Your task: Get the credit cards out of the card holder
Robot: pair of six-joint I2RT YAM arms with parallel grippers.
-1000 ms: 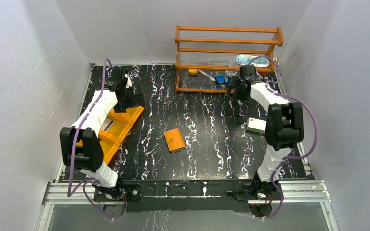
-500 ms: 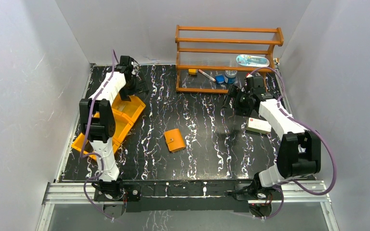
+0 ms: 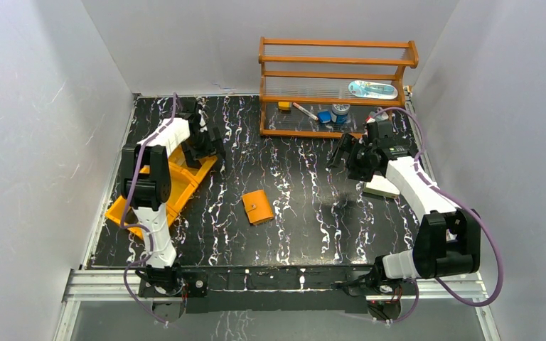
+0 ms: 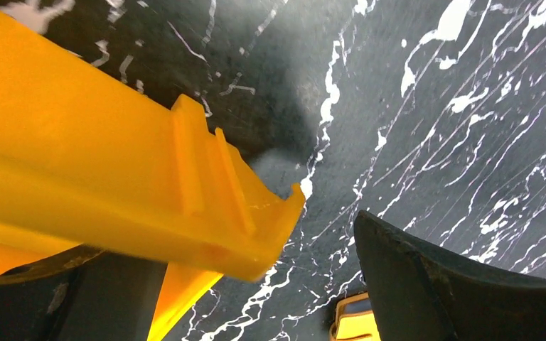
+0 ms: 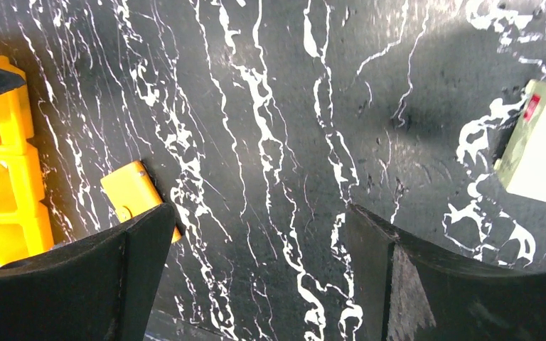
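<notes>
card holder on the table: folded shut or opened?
Folded shut. The card holder lies flat on the table as one orange rectangle, snap tab on its outer face; no inner pockets show.

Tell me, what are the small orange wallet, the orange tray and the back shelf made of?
Card holder: probably leather or imitation, matte, with a snap tab. Tray: glossy moulded plastic, with ribs. Shelf: varnished wood rails, likely; clear panels, perhaps acrylic.
</notes>
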